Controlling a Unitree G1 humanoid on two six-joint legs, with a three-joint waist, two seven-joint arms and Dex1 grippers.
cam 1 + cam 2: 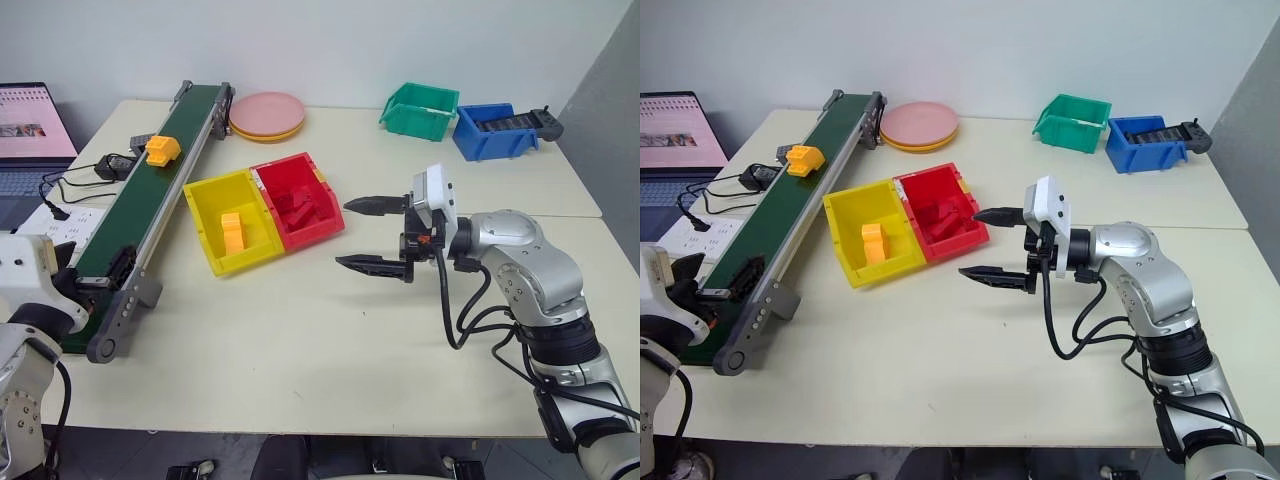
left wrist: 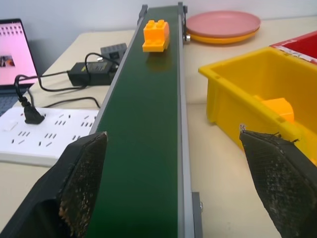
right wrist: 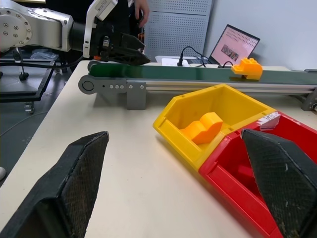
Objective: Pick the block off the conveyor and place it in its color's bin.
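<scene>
The yellow-orange block (image 1: 163, 150) rides on the dark green conveyor (image 1: 150, 205), towards its far end. My left gripper (image 2: 172, 134) hovers open over the belt's near end, pointing along it at the block (image 2: 156, 34), with nothing between its fingers. The yellow bin (image 1: 218, 182) stands just right of the conveyor and holds a taller yellow-orange brick stack (image 1: 232, 230). My right gripper (image 1: 343, 233) is open and empty above the table, right of the joined red bin (image 1: 296, 162), pointing left towards the bins.
Red bricks lie in the red bin. Left of the conveyor are a laptop (image 1: 30, 130), a white power strip (image 2: 34, 136) and a black adapter (image 1: 113, 166) with cables. Pink plates (image 1: 267, 113), a green bin (image 1: 420, 108) and a blue bin (image 1: 490, 130) stand at the back.
</scene>
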